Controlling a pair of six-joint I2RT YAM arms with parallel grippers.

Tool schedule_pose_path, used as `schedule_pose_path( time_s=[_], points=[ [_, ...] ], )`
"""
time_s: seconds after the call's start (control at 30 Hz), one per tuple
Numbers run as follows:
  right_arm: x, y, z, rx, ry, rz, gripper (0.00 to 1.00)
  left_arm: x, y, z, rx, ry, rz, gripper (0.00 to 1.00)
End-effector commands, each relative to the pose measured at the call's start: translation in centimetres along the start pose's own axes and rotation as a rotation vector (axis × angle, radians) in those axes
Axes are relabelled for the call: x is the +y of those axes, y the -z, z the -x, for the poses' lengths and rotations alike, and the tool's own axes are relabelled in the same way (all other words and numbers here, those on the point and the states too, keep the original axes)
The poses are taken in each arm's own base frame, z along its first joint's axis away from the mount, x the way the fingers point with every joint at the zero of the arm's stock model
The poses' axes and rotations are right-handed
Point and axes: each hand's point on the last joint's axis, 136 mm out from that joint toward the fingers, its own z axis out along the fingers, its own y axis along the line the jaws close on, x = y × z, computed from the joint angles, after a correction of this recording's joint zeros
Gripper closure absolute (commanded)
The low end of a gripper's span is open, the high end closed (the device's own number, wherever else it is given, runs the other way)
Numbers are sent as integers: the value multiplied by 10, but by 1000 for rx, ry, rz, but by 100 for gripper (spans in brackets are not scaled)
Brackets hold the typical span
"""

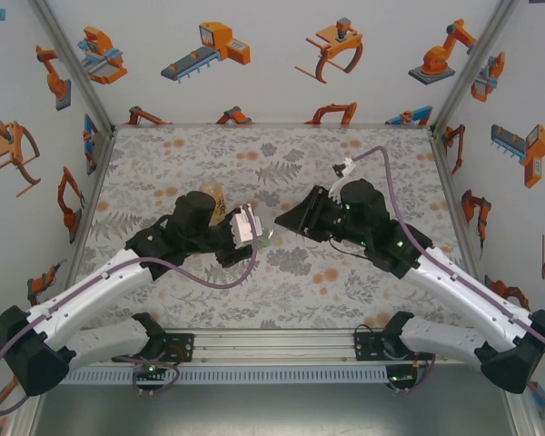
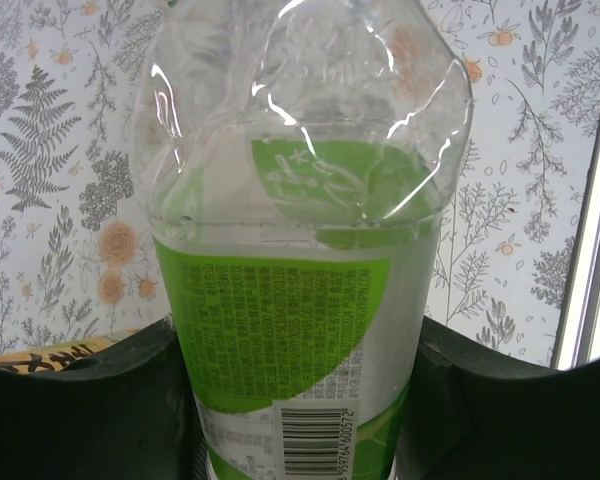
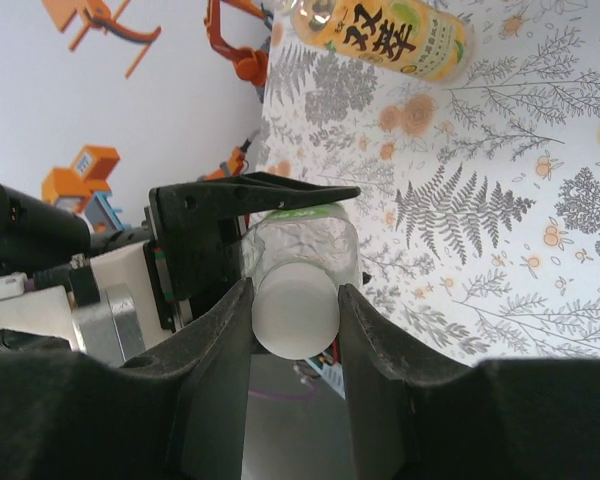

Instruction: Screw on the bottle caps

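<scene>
I see the bottle (image 2: 298, 300) over mid-table (image 1: 345, 282), left gripper (image 1: 252, 233) clamped tight across its body. Long axis runs toward the right gripper (image 1: 287, 222), whose jaws pinch the cap (image 3: 295, 318) at its mouth.

You see the clear bottle (image 2: 300, 300), green-labelled, near table (image 1: 345, 282) centre, mouth toward 3 o'clock, with the white cap (image 3: 295, 310) sitting on it. Amber bottle (image 3: 380, 35), yellow label, sits near at its 10 o'clock.
</scene>
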Motion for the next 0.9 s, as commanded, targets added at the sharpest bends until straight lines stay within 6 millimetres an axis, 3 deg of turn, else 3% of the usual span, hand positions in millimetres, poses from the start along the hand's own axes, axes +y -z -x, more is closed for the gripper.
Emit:
schedule_pose_path(
  time_s=[0.0, 0.07, 0.23, 0.3, 0.43, 0.53, 0.7, 0.87],
  points=[
    [-14, -5, -10, 21, -64, -49, 80, 5, 12, 64, -239, -93, 2, 100],
    [-9, 1, -8, 23, -17, -40, 72, 2, 9, 59, -225, -101, -16, 100],
    [13, 26, 7, -17, 183, -27, 38, -9, 2, 44, -176, -97, -71, 100],
    [23, 35, 12, -30, 268, -15, 30, -14, 1, 40, -163, -97, -102, 100],
    [44, 49, 17, -44, 465, 36, 28, -28, 4, 36, -154, -103, -174, 100],
    [64, 58, 9, -35, 664, 147, 33, -38, 7, 36, -157, -101, -230, 100],
    [90, 83, -28, -3, 1082, 419, 37, -55, 13, 39, -185, -85, -329, 100],
    [90, 103, -61, 62, 1384, 582, 39, -61, 16, 44, -204, -69, -371, 100]
  ],
)
